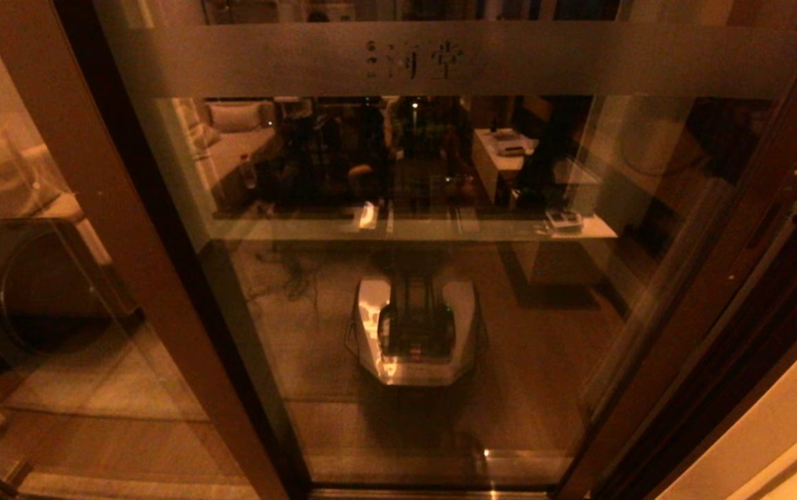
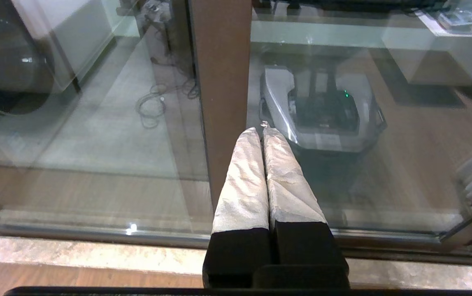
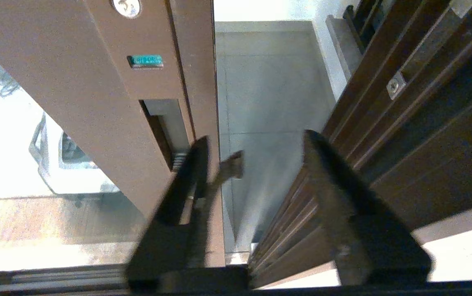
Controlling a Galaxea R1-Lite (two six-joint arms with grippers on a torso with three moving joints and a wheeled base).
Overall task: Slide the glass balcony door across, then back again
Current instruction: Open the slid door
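Note:
The glass balcony door (image 1: 440, 292) fills the head view, with a frosted band (image 1: 266, 62) across its top and dark brown stiles on both sides. Neither gripper shows in that view. My right gripper (image 3: 256, 139) is open at the door's right stile (image 3: 108, 94). One finger rests at the slim recessed handle (image 3: 163, 123), the other stands in front of the dark door jamb (image 3: 425, 123). A narrow gap between stile and jamb shows grey floor tiles (image 3: 268, 94). My left gripper (image 2: 262, 129) is shut on nothing, its white-wrapped fingers pointing at a brown upright (image 2: 221, 82).
A fixed glass panel (image 1: 58, 208) stands at the left, with a round-fronted washing machine (image 1: 30, 292) behind it. The robot's own base is reflected in the door glass (image 1: 415, 333). A metal floor track (image 2: 96, 234) and a stone sill (image 2: 75, 255) run along the bottom.

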